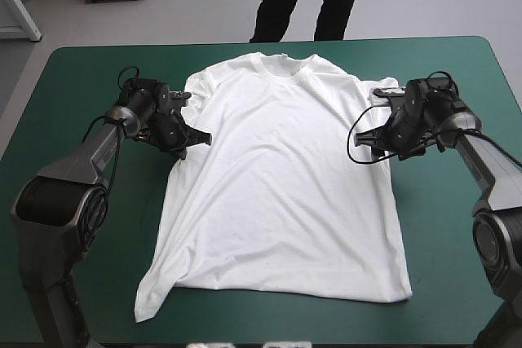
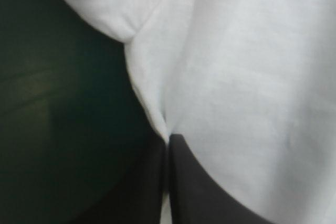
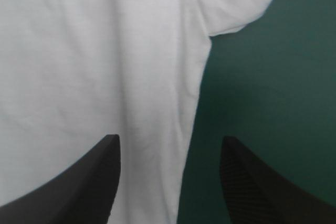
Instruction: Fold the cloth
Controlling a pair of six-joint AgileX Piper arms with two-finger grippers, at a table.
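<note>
The white T-shirt (image 1: 277,177) lies spread flat on the teal-green table, collar toward the far edge, its near left corner rumpled. My left gripper (image 1: 194,138) is at the shirt's left side just below the sleeve, shut on a pinch of the T-shirt (image 2: 220,66) at the armpit seam; its black fingers (image 2: 199,187) meet in a point with cloth between them. My right gripper (image 1: 377,149) sits at the shirt's right side below the sleeve. Its fingers (image 3: 94,177) stand apart, straddling the side edge of the T-shirt (image 3: 94,56).
Bare teal-green cover (image 1: 73,95) lies to the left and right (image 1: 465,79) of the shirt and along the near edge. A strip of cover (image 3: 262,93) shows beside the right gripper.
</note>
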